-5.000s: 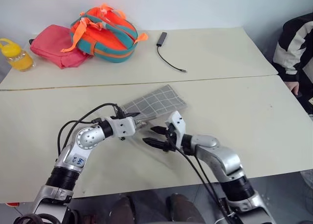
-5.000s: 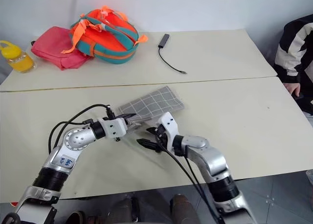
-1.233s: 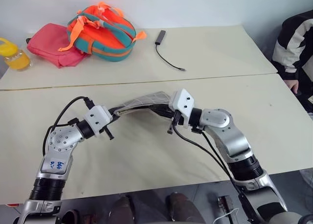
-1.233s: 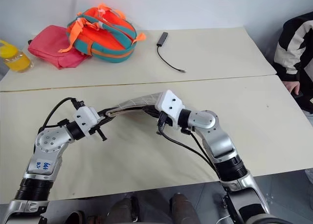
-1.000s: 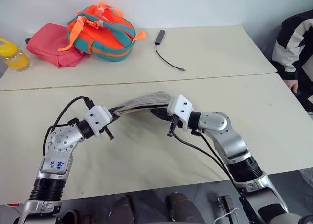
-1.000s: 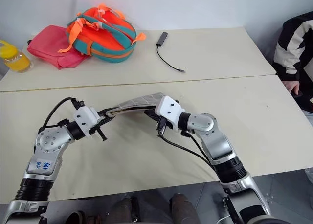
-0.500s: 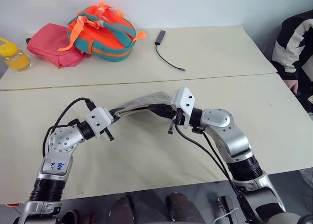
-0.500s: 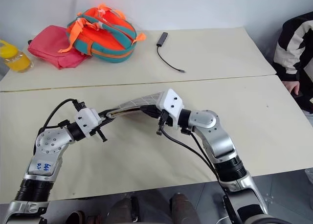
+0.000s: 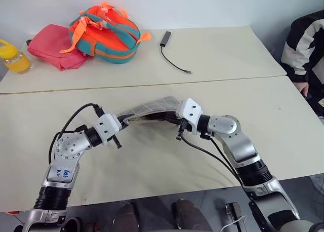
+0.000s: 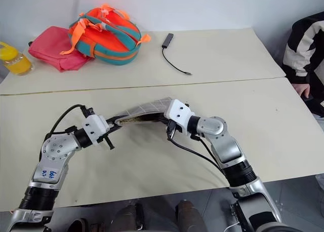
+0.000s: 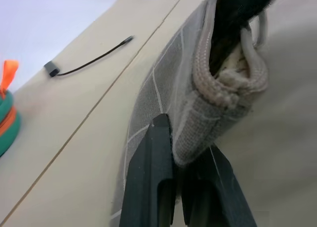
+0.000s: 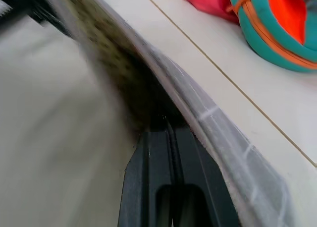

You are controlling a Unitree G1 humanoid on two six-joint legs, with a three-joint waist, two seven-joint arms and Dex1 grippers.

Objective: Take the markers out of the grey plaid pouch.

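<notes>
Grey plaid pouch frame centre, pinched by left gripper, right gripper's fingers in its mouth; mouth now gapes more, 2 markers unseen inside.

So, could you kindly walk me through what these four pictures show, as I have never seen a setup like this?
This is a humanoid robot with two arms, each ending in two black fingers. Two pictures come from cameras on its head, looking down over a beige table; the other two come from cameras on its wrists, looking along the fingers. The left gripper holds a grey plaid pouch by one end, above the table, and the right gripper's fingers are inside its mouth. Only the left is shut on it. At the back lie a pink bag, an orange-teal backpack, a yellow bottle and a black cable. A person's sleeve shows at the right.
</notes>
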